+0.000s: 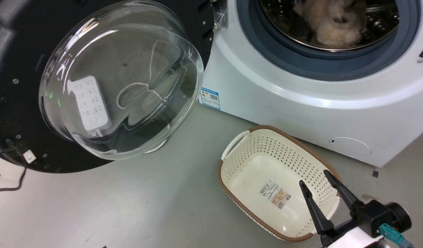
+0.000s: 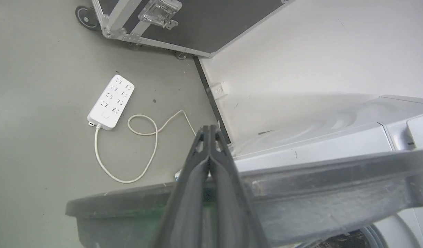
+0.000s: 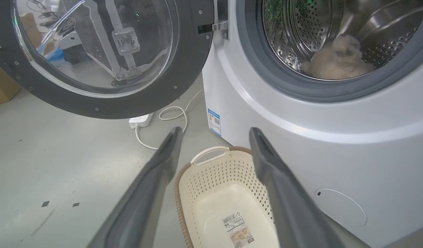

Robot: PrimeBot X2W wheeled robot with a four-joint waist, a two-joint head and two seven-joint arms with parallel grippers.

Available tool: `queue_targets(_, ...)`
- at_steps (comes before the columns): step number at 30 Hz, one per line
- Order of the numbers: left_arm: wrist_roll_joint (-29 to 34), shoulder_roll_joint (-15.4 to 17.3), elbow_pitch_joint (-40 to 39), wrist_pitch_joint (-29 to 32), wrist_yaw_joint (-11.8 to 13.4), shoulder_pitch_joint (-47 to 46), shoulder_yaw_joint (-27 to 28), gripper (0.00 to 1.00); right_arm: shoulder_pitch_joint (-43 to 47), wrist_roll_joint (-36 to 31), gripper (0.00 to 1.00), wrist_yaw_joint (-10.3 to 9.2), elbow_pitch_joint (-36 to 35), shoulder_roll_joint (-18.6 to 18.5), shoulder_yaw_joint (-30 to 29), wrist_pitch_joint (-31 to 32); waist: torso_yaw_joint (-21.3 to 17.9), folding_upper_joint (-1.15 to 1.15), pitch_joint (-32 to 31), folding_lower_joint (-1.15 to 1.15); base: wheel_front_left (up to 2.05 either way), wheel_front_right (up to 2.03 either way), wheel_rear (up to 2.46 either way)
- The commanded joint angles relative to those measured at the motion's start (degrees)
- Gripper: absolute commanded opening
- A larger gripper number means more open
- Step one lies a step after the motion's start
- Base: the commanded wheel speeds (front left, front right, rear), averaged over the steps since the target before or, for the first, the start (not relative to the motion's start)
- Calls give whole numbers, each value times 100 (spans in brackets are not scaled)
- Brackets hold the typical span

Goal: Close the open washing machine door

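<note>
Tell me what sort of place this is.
Probably a workshop or test room set up for laundry: a white front-loading washer on bare grey floor, a wheeled flight case and a loose power strip nearby.

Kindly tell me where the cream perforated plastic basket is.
The basket lies lower right in head view, on grey floor before the white washer, by the right claw.

i've got a cream perforated basket (image 1: 284, 148) on the grey floor (image 1: 146, 206), just in front of the washer (image 1: 301, 103), with brown trim round its rim and a barcode sticker (image 1: 275, 195) on its bottom. in the drum (image 1: 284, 20) sits a pale fluffy lump (image 1: 335, 20), maybe a soft toy. a blue label (image 1: 210, 97) is stuck low on the washer's corner. a white power strip (image 2: 111, 102) with a looping cord (image 2: 129, 181) lies near a black case (image 2: 204, 24).
</note>
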Motion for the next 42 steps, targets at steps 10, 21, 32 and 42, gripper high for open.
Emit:
queue_targets(10, -671, -161, -528, 1141, -292, 572, 22, 0, 3, 61, 100, 5, 138, 128, -77, -26, -43, 0, -390, -1, 0, 0, 0)
queue_targets(21, -1249, -1060, -2053, 2161, -431, 1737, -365, 0, 201, -96, 100, 5, 314, 443, -467, -26, -69, 0, -1023, -1, 0, 0, 0)
queue_targets(32, -1782, -2118, -3543, 2446, -257, 3307, -1216, 0, 281, -364, 100, 5, 321, 623, -1115, -23, -593, 0, -1254, -1, 0, 0, 0)
queue_targets(42, -2688, -2164, -3660, 999, -359, 3986, -2977, 0, 163, -453, 100, 5, 58, 538, -1303, 210, -1502, 0, -863, -1, 0, 0, 0)
